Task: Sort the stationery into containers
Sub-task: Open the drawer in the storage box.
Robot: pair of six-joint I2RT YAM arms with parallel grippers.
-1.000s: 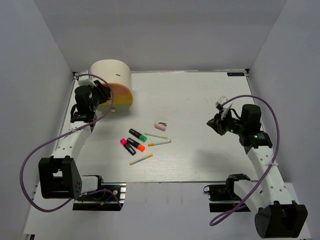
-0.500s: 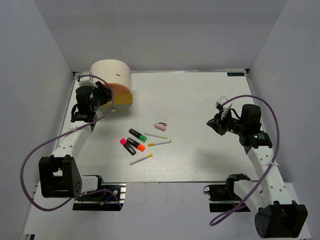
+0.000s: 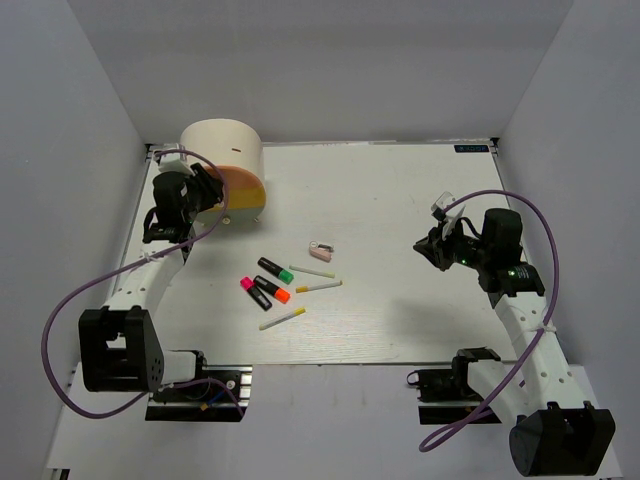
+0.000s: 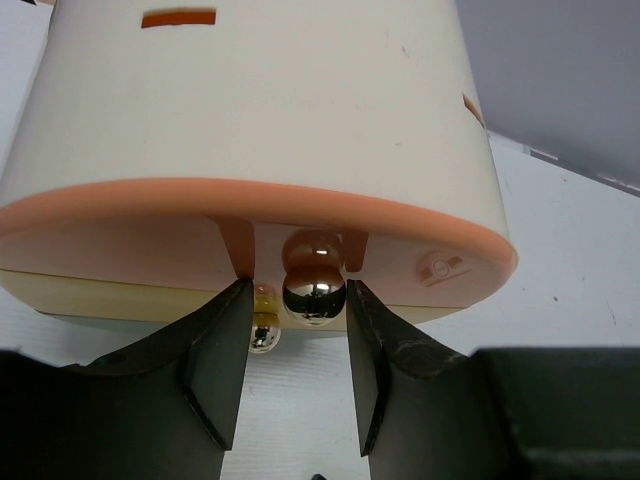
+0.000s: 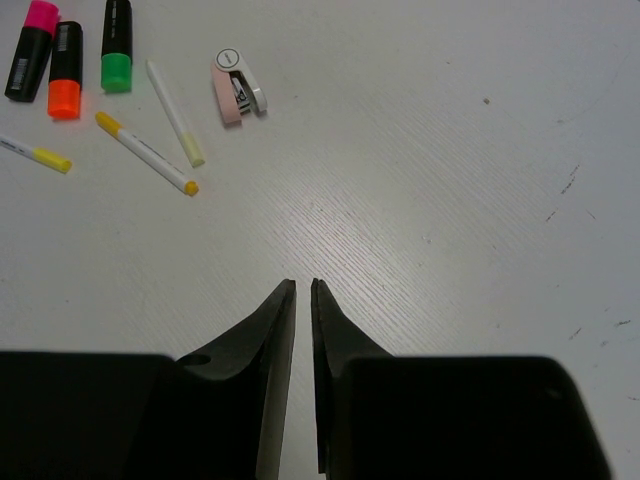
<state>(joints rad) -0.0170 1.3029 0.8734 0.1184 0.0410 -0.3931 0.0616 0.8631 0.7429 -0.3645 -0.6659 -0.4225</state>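
At far-left tabletop (image 3: 400, 200) corner, left pincer (image 4: 297, 290) part-open astride organiser (image 4: 250, 120) drawer knob (image 4: 315, 288), not clamped. Step, likely: opening drawer; next close, pull straight; right pincer (image 5: 303, 290) near-shut, empty; stationery (image 3: 270, 290) loose mid-tabletop.

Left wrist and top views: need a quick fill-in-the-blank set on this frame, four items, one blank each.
1. The fingers of the left hand straddle the shiny round ____ of the organiser.
2. The highlighter nearest the pink stapler has a ____ cap.
3. The right hand, over bare table, holds ____.
4. The count of thin sticks on the table is ____.
Missing words: knob; green; nothing; three.
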